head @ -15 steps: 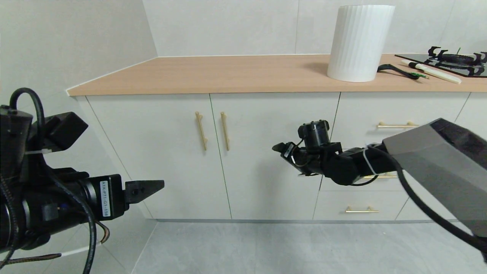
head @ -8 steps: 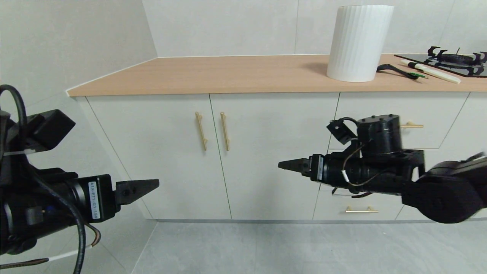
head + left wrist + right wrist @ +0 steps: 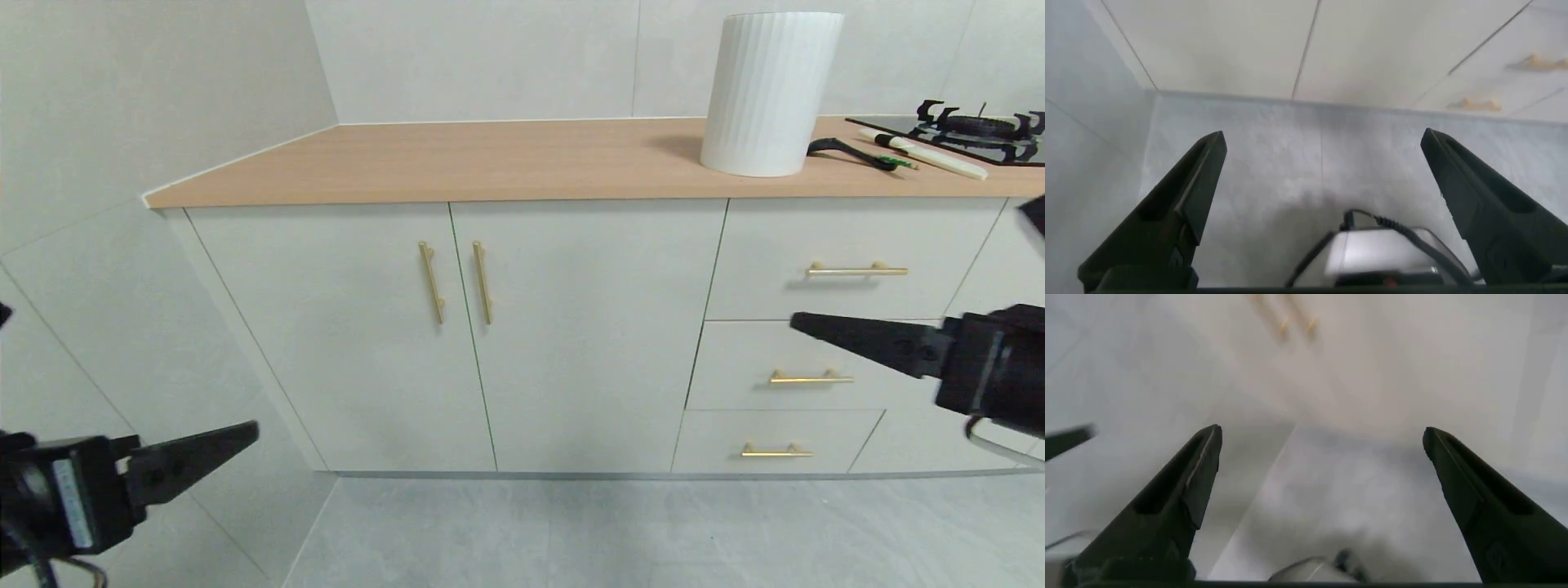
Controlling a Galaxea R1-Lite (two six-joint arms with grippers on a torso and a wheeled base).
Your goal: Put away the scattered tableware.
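Scattered tableware lies on the wooden counter (image 3: 490, 159) at the far right: a black utensil (image 3: 849, 151) and a white-handled utensil with a green part (image 3: 927, 155), both beside a tall white ribbed container (image 3: 771, 90). My left gripper (image 3: 237, 437) hangs low at the left, in front of the cabinet base and far below the counter. In the left wrist view, the left gripper (image 3: 1323, 143) is open and empty over the floor. My right gripper (image 3: 804, 324) is level with the middle drawer at the right. The right gripper (image 3: 1323, 434) is also open and empty.
Under the counter are a double-door cabinet with two vertical gold handles (image 3: 457, 282) and three drawers with gold handles (image 3: 856, 269) at the right. A black gas hob (image 3: 976, 126) sits at the counter's far right end. A tiled wall closes the left side; grey floor (image 3: 571, 531) lies below.
Both arms have drawn back from the cabinet. The left gripper drew back and to the left. The right gripper turned and retreated to the right, uncovering the drawers.
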